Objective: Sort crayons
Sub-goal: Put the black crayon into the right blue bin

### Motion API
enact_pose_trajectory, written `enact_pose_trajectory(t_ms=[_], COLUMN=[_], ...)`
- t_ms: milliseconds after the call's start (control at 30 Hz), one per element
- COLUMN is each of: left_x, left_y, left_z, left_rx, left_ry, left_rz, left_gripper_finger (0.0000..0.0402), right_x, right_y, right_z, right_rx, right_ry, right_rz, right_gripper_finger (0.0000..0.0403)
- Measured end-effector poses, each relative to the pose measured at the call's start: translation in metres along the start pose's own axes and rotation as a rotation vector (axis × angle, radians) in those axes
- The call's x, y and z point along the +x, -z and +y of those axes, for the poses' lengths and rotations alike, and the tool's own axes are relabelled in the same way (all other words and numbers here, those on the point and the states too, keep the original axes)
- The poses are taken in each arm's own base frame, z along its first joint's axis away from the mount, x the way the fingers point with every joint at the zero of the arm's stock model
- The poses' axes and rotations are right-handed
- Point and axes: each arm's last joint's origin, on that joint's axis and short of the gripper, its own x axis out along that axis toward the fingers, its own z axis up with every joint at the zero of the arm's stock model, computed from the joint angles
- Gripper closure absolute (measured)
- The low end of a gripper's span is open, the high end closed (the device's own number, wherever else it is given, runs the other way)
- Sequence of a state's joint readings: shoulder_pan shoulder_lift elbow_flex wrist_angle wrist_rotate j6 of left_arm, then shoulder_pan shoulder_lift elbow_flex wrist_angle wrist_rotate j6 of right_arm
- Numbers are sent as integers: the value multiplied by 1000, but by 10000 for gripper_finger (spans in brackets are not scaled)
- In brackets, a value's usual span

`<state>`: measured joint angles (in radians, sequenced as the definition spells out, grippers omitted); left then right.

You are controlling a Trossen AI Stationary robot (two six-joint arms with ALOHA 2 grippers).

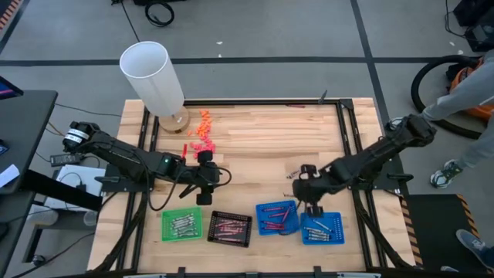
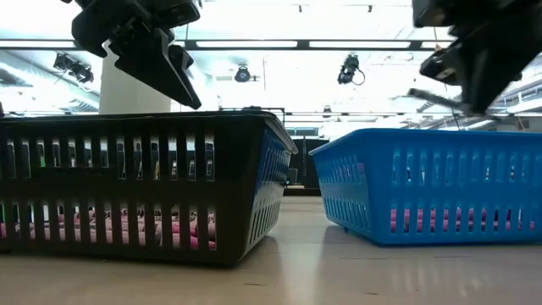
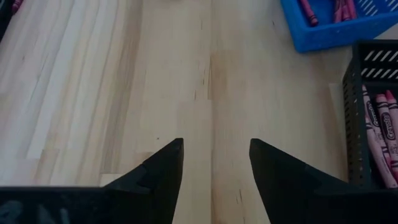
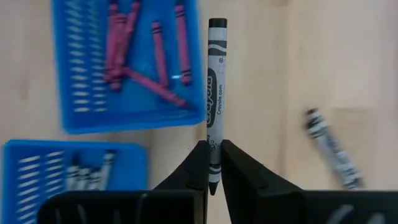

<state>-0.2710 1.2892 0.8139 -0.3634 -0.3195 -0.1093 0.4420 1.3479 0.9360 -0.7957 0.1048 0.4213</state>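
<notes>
R gripper (image 4: 211,163) jaws clamped on grey crayon (image 4: 215,99), held above surface by blue trays. Next, I'd judge: carry over tray w/ grey crayons (image 4: 74,171), release. L gripper (image 3: 214,158) jaws open, empty.

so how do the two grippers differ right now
The left gripper is open and empty over bare table beside the black tray; the right gripper is shut on a grey crayon near the blue trays. Both hang above the table, not touching it.
</notes>
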Motion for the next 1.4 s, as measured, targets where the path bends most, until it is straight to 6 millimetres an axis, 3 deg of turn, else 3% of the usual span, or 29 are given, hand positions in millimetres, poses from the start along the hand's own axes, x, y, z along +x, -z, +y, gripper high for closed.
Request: enact_pose_trajectory(t_ms=[400, 600, 1067, 1400], left_x=[0, -1, -2, -2], left_y=[-3, -11, -18, -18], left_z=[0, -1, -2, -2], left_rx=[40, 105, 176, 174], left_ry=[2, 4, -2, -2], left_rz=[-27, -114, -180, -186], left_gripper_finger=[207, 207, 208, 208], right_x=[-7, 0, 9, 10], right_y=[24, 41, 74, 77], right_z=[46, 59, 69, 66], right_rx=[102, 148, 266, 276], right_ry=[-174, -195, -177, -159], right_rz=[91, 116, 233, 275], right_gripper_finger=[365, 359, 345, 311])
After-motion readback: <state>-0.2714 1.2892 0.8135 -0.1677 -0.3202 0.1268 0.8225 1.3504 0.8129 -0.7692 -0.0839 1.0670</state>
